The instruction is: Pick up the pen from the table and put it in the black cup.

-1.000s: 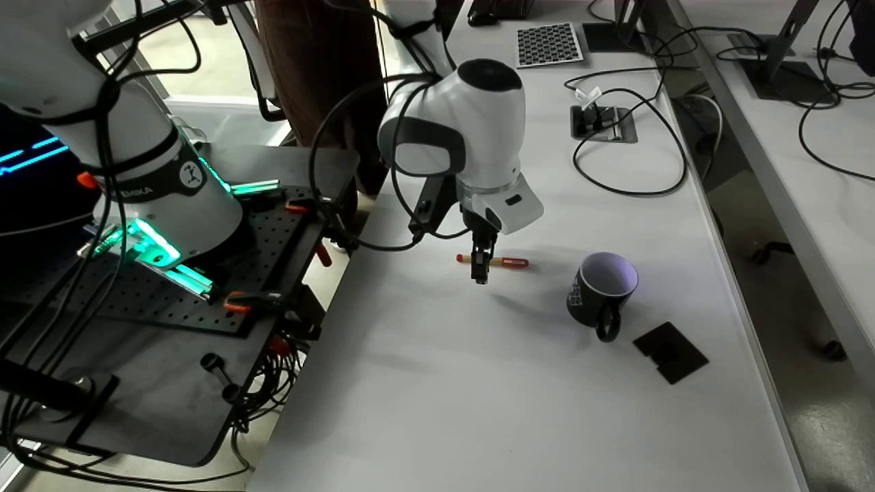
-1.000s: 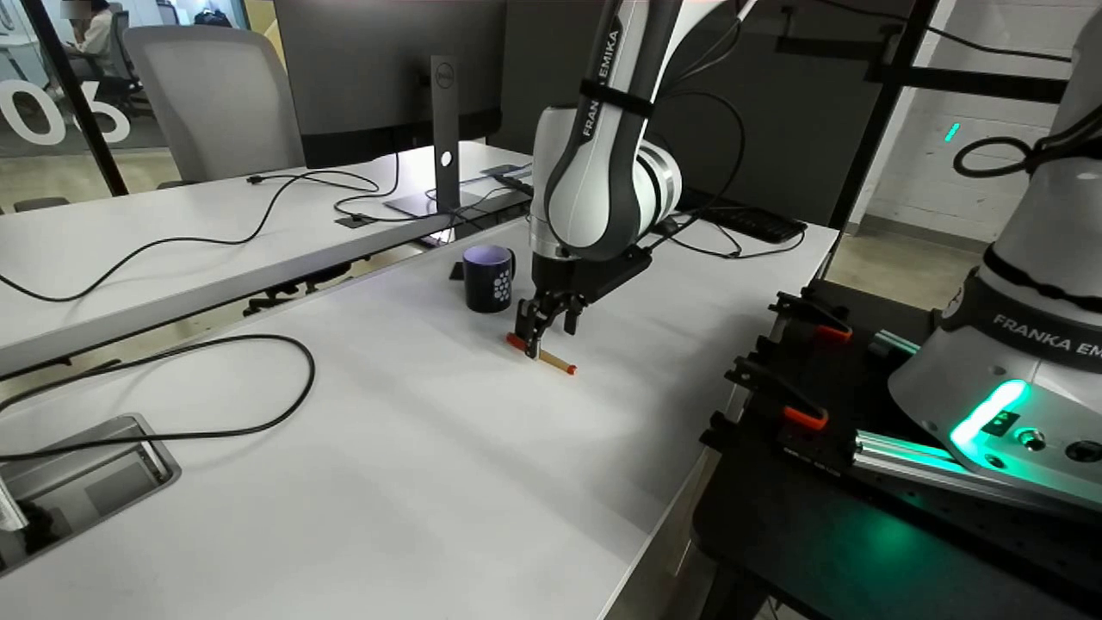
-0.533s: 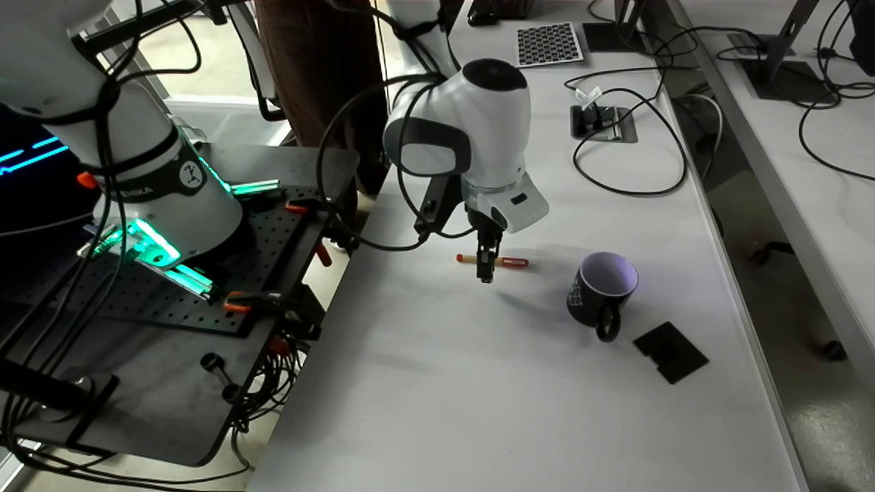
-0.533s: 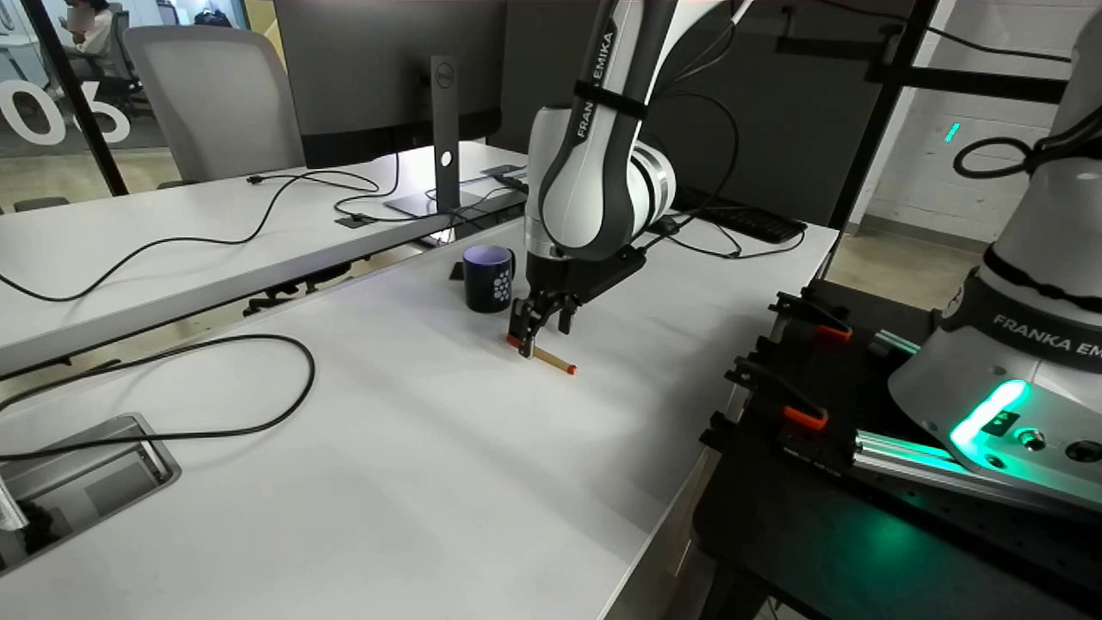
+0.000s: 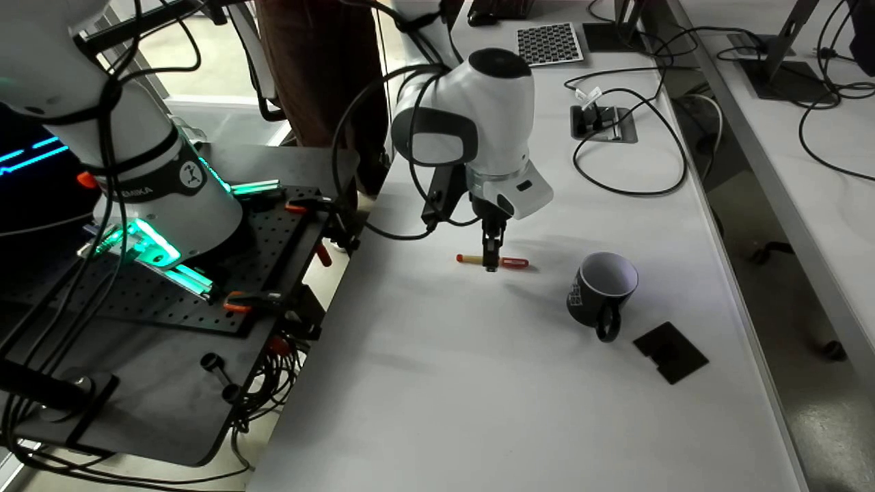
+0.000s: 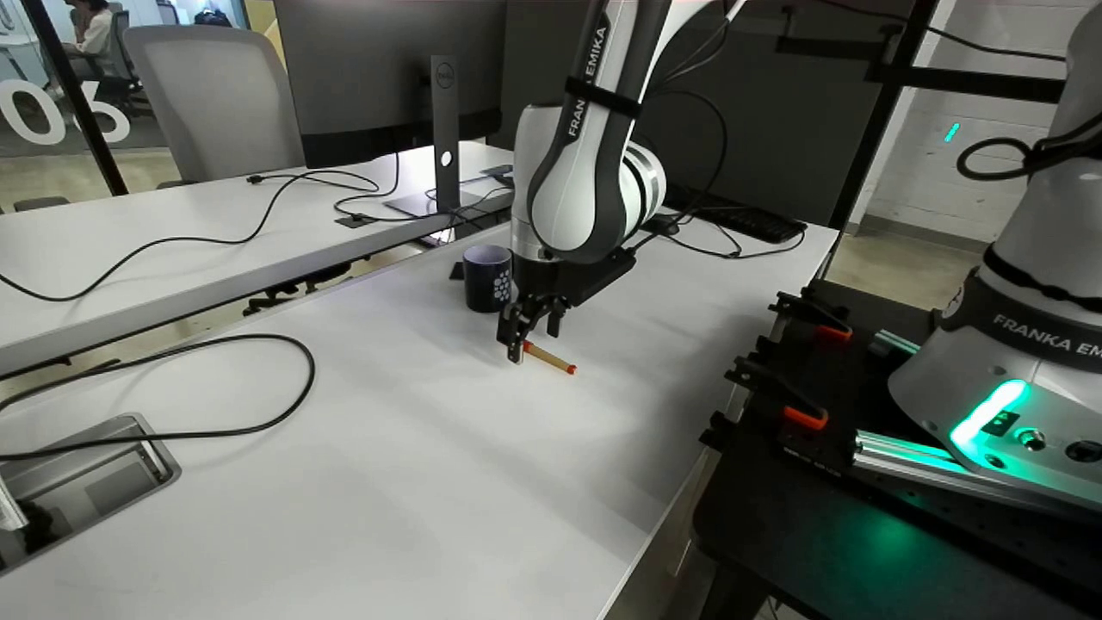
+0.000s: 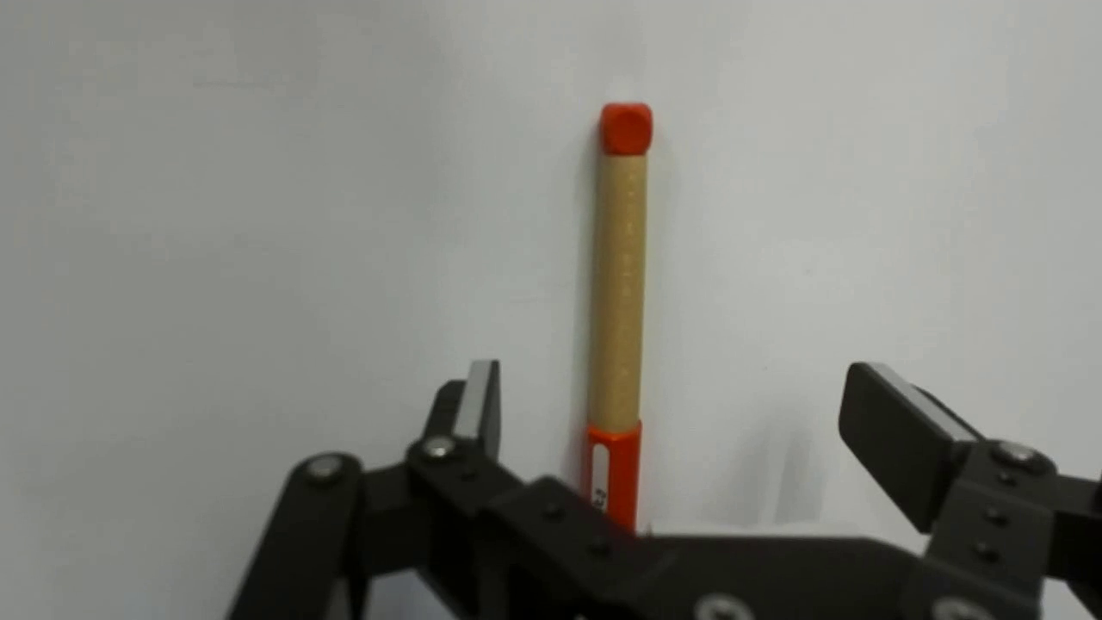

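Note:
The pen lies flat on the white table (image 5: 478, 410), with a tan body and red-orange ends. It shows in both exterior views (image 5: 514, 262) (image 6: 551, 358) and upright in the wrist view (image 7: 620, 293). My gripper (image 5: 491, 265) (image 6: 534, 337) is low over the pen. In the wrist view the jaws (image 7: 671, 379) are wide open, and the pen runs between them, nearer the left finger. The gripper body hides the pen's lower red end there. The black cup (image 5: 589, 301) (image 6: 485, 288) stands upright beyond the pen's longer red end, pale inside. It is out of the wrist view.
A flat black square piece (image 5: 673, 352) lies beside the cup. A silver-framed keyboard (image 5: 549, 45) and a table socket (image 5: 623, 126) with a looped black cable (image 5: 632, 194) lie along the same table. A monitor (image 6: 387, 69) stands on the neighbouring desk.
My gripper has moved along the pen toward its longer red end and the cup's side, with the jaws still open. The pen and the cup have not moved.

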